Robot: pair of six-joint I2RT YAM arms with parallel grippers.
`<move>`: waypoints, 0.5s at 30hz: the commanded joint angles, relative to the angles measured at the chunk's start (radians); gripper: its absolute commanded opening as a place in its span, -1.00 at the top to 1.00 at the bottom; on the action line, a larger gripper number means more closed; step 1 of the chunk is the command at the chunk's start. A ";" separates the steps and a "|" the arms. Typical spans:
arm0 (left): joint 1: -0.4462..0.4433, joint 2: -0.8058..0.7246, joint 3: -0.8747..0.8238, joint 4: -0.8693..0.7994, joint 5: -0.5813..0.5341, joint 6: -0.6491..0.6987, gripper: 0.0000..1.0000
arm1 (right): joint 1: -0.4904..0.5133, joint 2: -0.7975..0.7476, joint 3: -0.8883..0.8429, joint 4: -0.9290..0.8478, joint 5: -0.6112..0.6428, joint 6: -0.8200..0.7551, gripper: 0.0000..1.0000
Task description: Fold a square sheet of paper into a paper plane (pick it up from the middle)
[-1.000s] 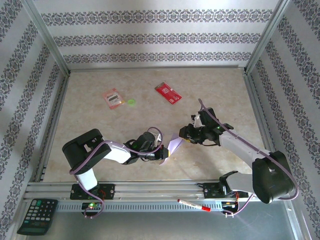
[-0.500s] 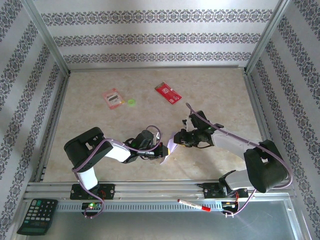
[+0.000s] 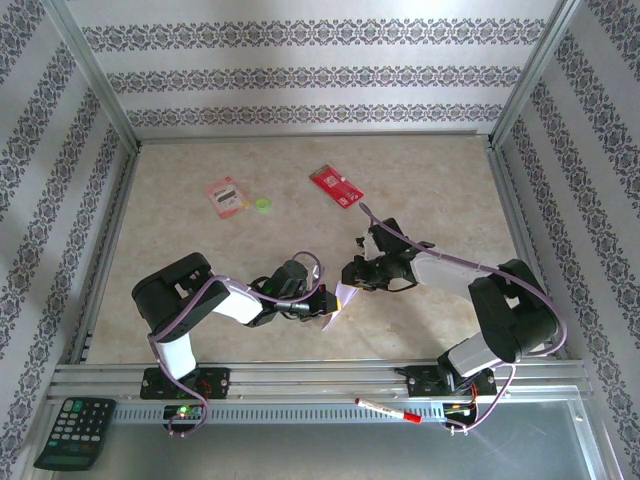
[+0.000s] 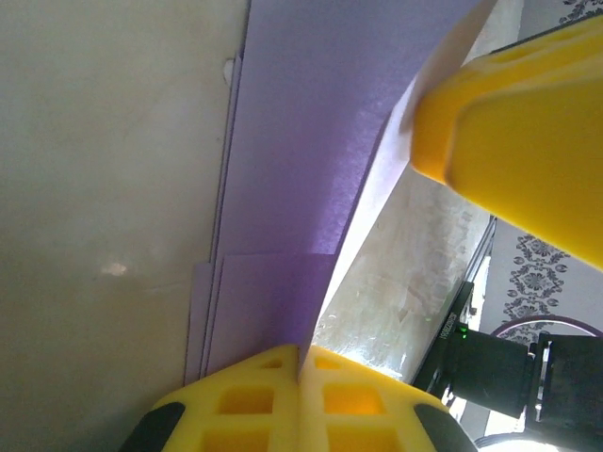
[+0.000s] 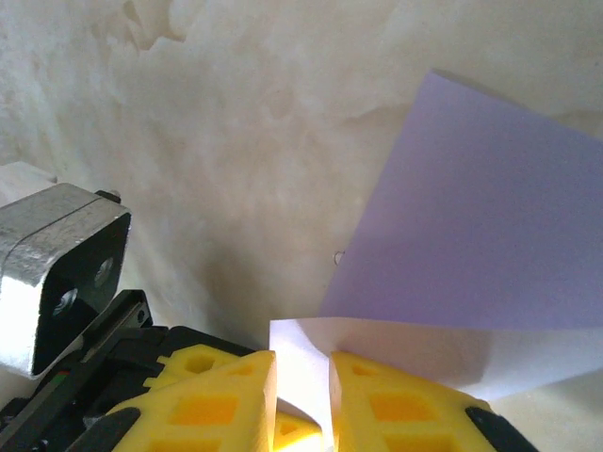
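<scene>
The square sheet of paper (image 3: 343, 297) is pale lilac, folded into layers, and is held off the table between the two arms. My left gripper (image 3: 322, 303) is shut on its lower edge; in the left wrist view the yellow fingers (image 4: 245, 405) pinch the folded paper (image 4: 311, 169) at its bottom edge. My right gripper (image 3: 351, 274) sits at the sheet's upper right edge. In the right wrist view it (image 5: 301, 377) is open by a narrow gap, with a white flap of the paper (image 5: 471, 245) standing between the fingers (image 5: 396, 405). One right finger (image 4: 513, 122) shows beside the sheet in the left wrist view.
A red card (image 3: 336, 185) and a pink-red packet (image 3: 225, 196) lie at the back of the table, with a small green disc (image 3: 263, 204) beside the packet. A calculator (image 3: 74, 432) and a red pen (image 3: 388, 410) rest on the front rail.
My right gripper has moved left to the paper's edge and its jaws have narrowed around a flap. The left gripper has kept its hold and stayed nearly still.
</scene>
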 commanded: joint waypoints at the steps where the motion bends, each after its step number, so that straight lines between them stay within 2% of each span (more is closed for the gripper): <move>1: 0.022 0.005 0.007 0.044 0.012 -0.032 1.00 | 0.011 0.019 0.021 0.016 -0.002 -0.025 0.57; 15: 0.029 0.024 0.002 0.056 0.019 -0.063 1.00 | 0.010 0.091 0.040 0.031 0.011 -0.050 0.57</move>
